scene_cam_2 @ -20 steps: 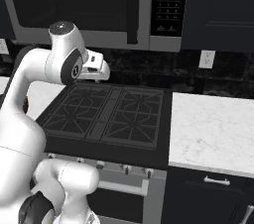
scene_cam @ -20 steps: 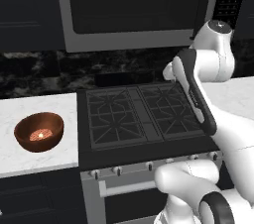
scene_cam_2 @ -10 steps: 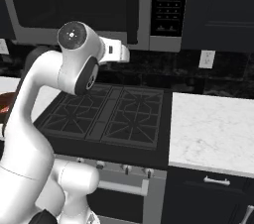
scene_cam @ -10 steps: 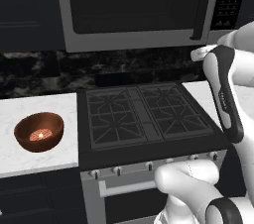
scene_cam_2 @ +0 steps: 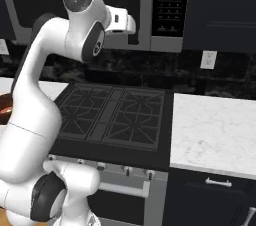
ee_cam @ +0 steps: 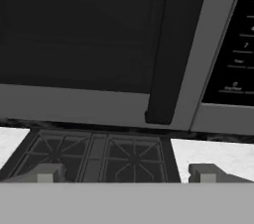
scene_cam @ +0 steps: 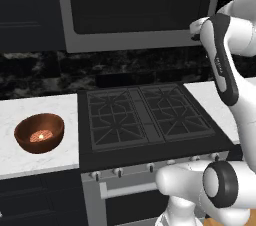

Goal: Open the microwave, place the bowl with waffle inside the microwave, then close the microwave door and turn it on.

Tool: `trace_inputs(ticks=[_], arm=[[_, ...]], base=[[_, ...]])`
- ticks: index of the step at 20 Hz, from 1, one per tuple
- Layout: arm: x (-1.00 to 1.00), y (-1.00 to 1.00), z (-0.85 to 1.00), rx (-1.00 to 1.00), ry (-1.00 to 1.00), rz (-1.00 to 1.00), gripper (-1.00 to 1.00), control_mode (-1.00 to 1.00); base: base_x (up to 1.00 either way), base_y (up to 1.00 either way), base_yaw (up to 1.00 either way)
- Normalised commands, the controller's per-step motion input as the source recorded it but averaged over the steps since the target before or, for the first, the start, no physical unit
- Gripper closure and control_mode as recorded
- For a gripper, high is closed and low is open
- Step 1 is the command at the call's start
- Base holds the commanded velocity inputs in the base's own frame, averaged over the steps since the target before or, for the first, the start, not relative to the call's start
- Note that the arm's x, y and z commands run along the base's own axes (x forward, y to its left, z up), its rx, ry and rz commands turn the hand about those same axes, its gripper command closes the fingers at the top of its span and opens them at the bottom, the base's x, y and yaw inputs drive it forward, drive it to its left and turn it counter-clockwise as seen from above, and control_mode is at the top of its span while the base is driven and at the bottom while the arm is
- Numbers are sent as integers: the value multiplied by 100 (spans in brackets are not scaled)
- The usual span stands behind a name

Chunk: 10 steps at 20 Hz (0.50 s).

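The microwave (scene_cam: 140,7) hangs shut above the black gas stove (scene_cam: 147,120), its wide microwave door (ee_cam: 94,39) flush with the frame and its dark glass window showing nothing of the inside. The white arm is raised in front of the microwave's lower right corner, the gripper (ee_cam: 126,173) level with the bottom edge of the door. Seen from the hand, the jaws are spread wide with nothing between them; the two fingertips (ee_cam: 49,173) stand far apart, on either side of the foot of the black vertical bar handle (ee_cam: 166,59), which lies ahead of them and is not touched. To the right of the handle sits the black button panel (ee_cam: 235,54).

The reddish-brown bowl (scene_cam: 39,132) stands upright on the white marble desk (scene_cam: 30,115) well to the left of the stove, below and to the left of the microwave. The small orange-tan waffle (scene_cam: 41,135) lies in the bottom of the bowl. A second stretch of marble desk (scene_cam_2: 212,130) runs to the right of the stove, with a white wall outlet (scene_cam_2: 207,60) on the dark backsplash above it.
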Motion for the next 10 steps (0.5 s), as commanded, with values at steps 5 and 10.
trace_inputs(ticks=[5,10], arm=[[8,-28,21,0,-31,-1,-100,-100],[35,-20,21,1,-5,0,-100,-100]], base=[[0,0,0],[0,0,0]])
